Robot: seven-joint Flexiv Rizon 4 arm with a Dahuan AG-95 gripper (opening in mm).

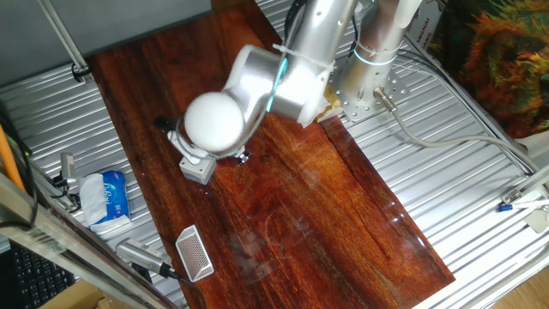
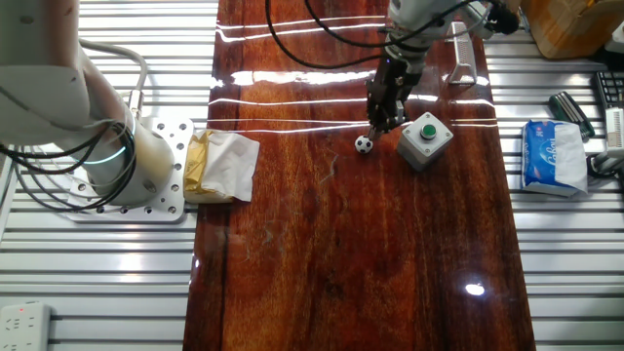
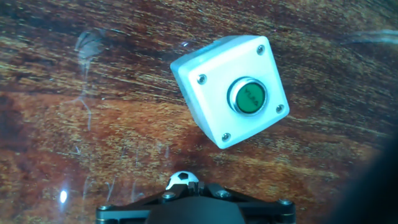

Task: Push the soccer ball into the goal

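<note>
The Flexiv arm [image 1: 296,73] is reaching out from its base [image 2: 136,175] across the dark wooden table [image 2: 370,253], its wrist bending downward so the gripper [image 2: 383,122] is pointing at the tabletop. The gripper is hanging just above and behind the soccer ball [image 2: 364,144], which is sitting on the wood just beside the grey button box [image 2: 424,139]. In the hand view, the ball [image 3: 181,180] is peeking out at the bottom edge, right against the dark gripper body, with the button box [image 3: 230,90] and its green button [image 3: 247,96] lying tilted beyond it. The fingers are pressed together. The goal [image 1: 195,253] is standing near the table's edge, well apart from the ball, beside a blue tissue pack [image 1: 107,196].
</note>
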